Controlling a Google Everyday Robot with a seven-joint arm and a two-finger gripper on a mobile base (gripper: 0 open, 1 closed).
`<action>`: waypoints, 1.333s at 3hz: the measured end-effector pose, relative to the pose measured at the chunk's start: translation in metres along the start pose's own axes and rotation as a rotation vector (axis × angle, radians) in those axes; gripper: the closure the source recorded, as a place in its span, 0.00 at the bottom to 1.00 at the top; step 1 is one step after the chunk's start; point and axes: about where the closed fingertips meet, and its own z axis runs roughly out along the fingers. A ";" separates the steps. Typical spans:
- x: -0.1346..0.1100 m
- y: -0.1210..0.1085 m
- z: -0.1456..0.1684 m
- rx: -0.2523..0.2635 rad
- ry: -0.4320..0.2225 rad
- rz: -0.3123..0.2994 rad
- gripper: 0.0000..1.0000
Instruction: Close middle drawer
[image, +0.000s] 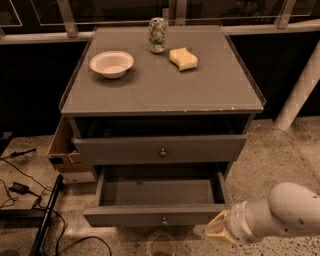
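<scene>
1. The robot's tool (218, 232) hangs at five o'clock in the view, at the tip of a pale arm (285, 212) that enters from four o'clock. It is closed.
2. It sits just beside the right end of the front of the middle drawer (125, 216), on the outer side. Contact cannot be confirmed.
3. The middle drawer, with a small round knob (164, 220) on its slim front, is pulled far out toward six o'clock, its inside bare to the camera.
4. On that showing the closing is not done, and the whole push back toward twelve o'clock appears to remain.
5. Above it, the taller upper drawer (120, 149) stands slightly out beneath the worktop (160, 85). The worktop carries a bowl (111, 63) at ten o'clock, a can (157, 35) at twelve and a sponge (183, 58) at one.
6. A cardboard box (62, 150) stands at the cabinet's nine o'clock side, with cables (20, 189) on the floor beyond.
</scene>
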 end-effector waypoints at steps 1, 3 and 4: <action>0.045 0.014 0.091 -0.113 -0.047 0.067 1.00; 0.053 0.012 0.102 -0.095 -0.052 0.047 1.00; 0.062 0.007 0.125 -0.039 -0.076 -0.040 1.00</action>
